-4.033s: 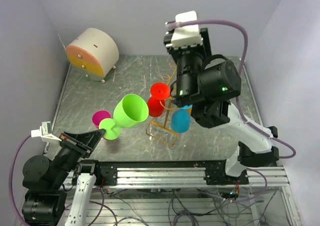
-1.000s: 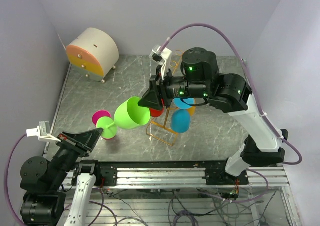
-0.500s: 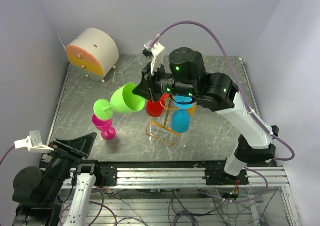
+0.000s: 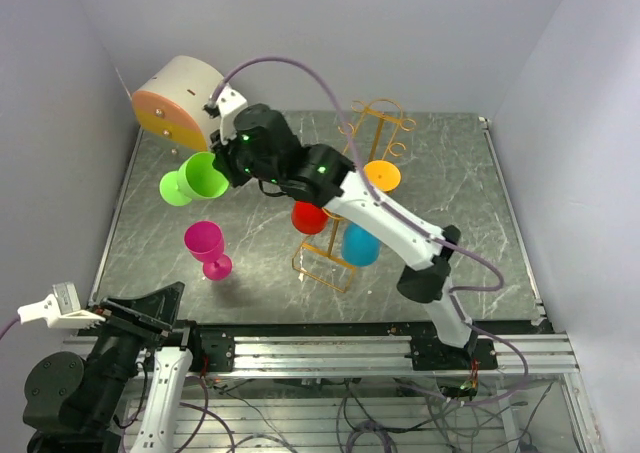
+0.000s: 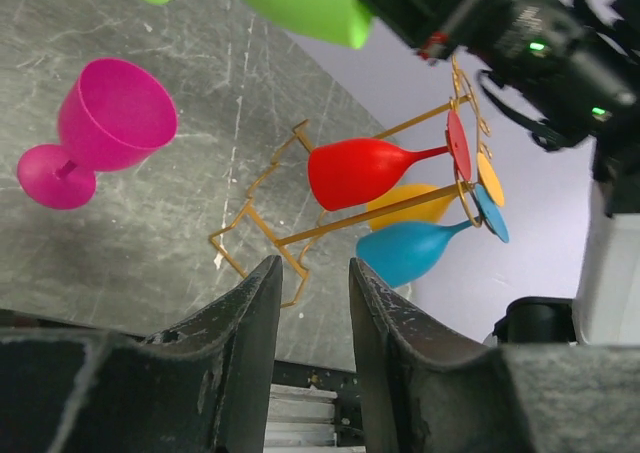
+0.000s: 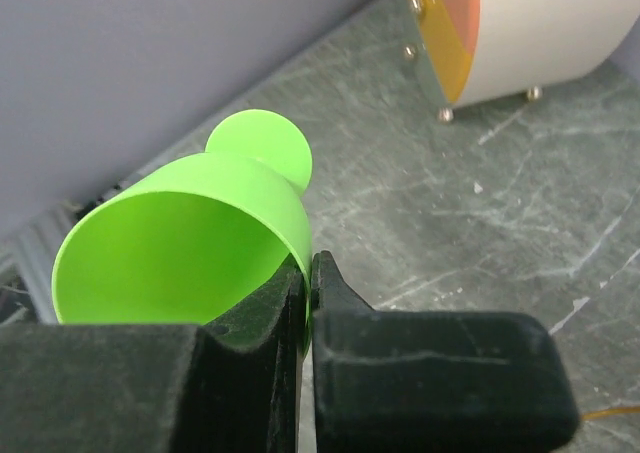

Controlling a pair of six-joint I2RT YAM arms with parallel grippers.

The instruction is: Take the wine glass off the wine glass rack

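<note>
Task thing: the bright green plastic wine glass (image 4: 205, 176) is off the rack and in the air, over the 10 o'clock part of the grey marbled table (image 4: 450, 203).
Rack: the tall golden-orange wire rack (image 5: 390, 210) stands near the table middle. The green glass is well apart from it, at about 9 o'clock of it.
Right jaws: the right gripper (image 6: 307, 273) is clenched on the rim of the green glass, one finger inside the bowl and one outside.
Long axis: the glass is tilted mouth up, its foot toward 9 o'clock and its mouth toward 3 o'clock, at the jaws.
Left jaws: the left gripper (image 5: 315, 268) is released with nothing between its fingers. It waits at the 7 o'clock corner, well apart from the glass.
Nearer arm: only the right arm has the glass.
Next move, my judgement: the foot must turn down before the glass can stand on the table.
Neighbours: a pink glass (image 4: 205, 241) stands at 6 o'clock of the green one. A white drum-shaped cabinet with an orange face (image 4: 190, 93) is at 12 o'clock, near.
Left on rack: red (image 4: 308, 216), blue (image 4: 360, 243) and orange (image 4: 382, 176) glasses.
</note>
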